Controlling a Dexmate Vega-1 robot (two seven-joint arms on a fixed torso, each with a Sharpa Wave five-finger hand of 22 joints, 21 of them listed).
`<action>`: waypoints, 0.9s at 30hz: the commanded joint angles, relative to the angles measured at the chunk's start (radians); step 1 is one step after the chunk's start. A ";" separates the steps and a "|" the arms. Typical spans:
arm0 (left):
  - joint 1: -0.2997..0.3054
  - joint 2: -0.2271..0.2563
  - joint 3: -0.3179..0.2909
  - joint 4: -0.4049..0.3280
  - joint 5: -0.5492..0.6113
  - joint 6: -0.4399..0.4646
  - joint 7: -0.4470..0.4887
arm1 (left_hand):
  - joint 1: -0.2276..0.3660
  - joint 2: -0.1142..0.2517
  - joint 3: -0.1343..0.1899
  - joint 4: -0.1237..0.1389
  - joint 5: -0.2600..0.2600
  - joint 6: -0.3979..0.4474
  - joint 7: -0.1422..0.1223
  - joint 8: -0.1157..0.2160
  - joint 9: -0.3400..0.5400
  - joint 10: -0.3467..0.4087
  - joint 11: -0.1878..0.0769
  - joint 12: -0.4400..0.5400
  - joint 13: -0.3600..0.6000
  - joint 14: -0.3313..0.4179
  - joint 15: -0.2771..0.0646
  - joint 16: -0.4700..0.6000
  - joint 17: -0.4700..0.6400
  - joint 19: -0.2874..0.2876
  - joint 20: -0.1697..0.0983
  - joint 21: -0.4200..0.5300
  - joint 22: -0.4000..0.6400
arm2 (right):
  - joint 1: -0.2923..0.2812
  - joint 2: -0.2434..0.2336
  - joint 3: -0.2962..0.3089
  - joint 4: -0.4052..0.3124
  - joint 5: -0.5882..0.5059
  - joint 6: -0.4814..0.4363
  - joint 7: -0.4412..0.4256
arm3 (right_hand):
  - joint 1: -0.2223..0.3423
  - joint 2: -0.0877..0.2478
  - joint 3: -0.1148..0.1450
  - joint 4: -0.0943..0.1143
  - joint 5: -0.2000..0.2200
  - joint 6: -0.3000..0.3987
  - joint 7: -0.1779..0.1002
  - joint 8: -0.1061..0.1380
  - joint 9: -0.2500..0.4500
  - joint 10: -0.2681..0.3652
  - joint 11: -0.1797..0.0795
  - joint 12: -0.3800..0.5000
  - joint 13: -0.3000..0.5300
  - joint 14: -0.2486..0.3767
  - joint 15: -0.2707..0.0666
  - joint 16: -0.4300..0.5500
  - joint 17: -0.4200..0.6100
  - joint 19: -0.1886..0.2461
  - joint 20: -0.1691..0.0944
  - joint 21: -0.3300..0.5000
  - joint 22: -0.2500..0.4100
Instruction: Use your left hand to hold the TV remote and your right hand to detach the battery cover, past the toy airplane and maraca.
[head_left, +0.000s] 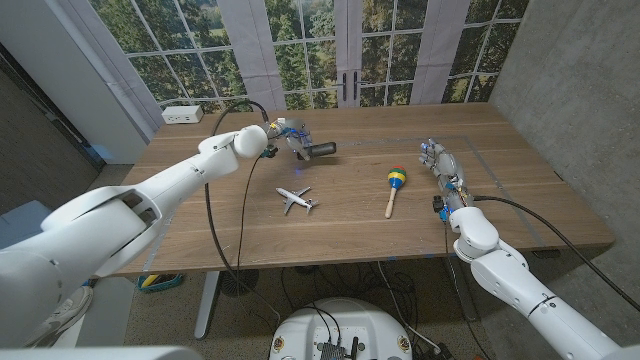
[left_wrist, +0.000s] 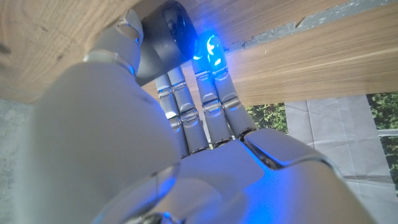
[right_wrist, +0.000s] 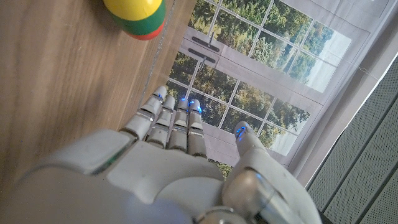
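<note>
Nearest the head camera, two white robot arms reach in from the bottom corners over a wooden table (head_left: 520, 215). A small white toy airplane (head_left: 295, 198) lies just left of the table's middle. To its right lies a maraca (head_left: 394, 187) with a wooden handle and a yellow, green and red head, well apart from the plane. Further right, the right hand (head_left: 442, 166) hovers over the table near the maraca, its fingers (right_wrist: 176, 121) straight, close together and holding nothing. Farther back, beyond the airplane, the left hand (head_left: 290, 137) grips the dark TV remote (head_left: 320, 150), with its fingers (left_wrist: 214, 102) wrapped around the remote's end. A white power strip (head_left: 183, 114) sits at the far left corner, before large windows.
</note>
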 joint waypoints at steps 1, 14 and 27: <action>0.034 0.005 -0.059 -0.025 -0.096 -0.024 0.011 | 0.108 0.112 0.025 0.002 0.065 0.073 -0.064 0.006 0.007 0.165 -0.160 -0.006 0.008 0.192 -0.281 -0.004 0.007 -0.006 -0.092 0.015 -0.002 | 0.012 -0.002 -0.016 -0.035 -0.023 -0.066 -0.033 | 0.013 -0.013 0.003 -0.017 0.007 -0.011 0.002 -0.003 0.003 -0.005 -0.004 -0.005 0.003 0.004 0.012 -0.004 0.000 0.010 0.009 -0.004 0.002; 0.053 0.009 -0.099 -0.028 -0.171 -0.064 0.002 | 0.104 0.107 0.031 0.003 0.083 0.073 -0.064 0.003 0.009 0.164 -0.159 -0.013 0.021 0.194 -0.281 -0.010 0.019 -0.018 -0.093 0.036 -0.008 | 0.035 0.011 -0.030 -0.056 -0.013 -0.119 -0.049 | 0.030 -0.035 -0.001 -0.047 0.007 -0.035 0.011 -0.008 0.002 -0.016 -0.002 -0.011 0.002 0.008 0.020 -0.009 -0.005 0.017 0.017 -0.003 0.002; 0.072 0.005 -0.137 -0.027 -0.259 -0.107 -0.028 | 0.102 0.104 0.037 0.003 0.101 0.072 -0.061 -0.001 0.012 0.166 -0.159 -0.019 0.035 0.196 -0.281 -0.015 0.032 -0.028 -0.091 0.058 -0.017 | 0.046 0.015 -0.049 -0.092 -0.053 -0.155 -0.088 | 0.038 -0.047 -0.006 -0.061 0.006 -0.052 0.018 -0.011 0.002 -0.023 0.005 -0.013 0.001 0.016 0.020 -0.009 -0.006 0.033 0.018 0.002 0.002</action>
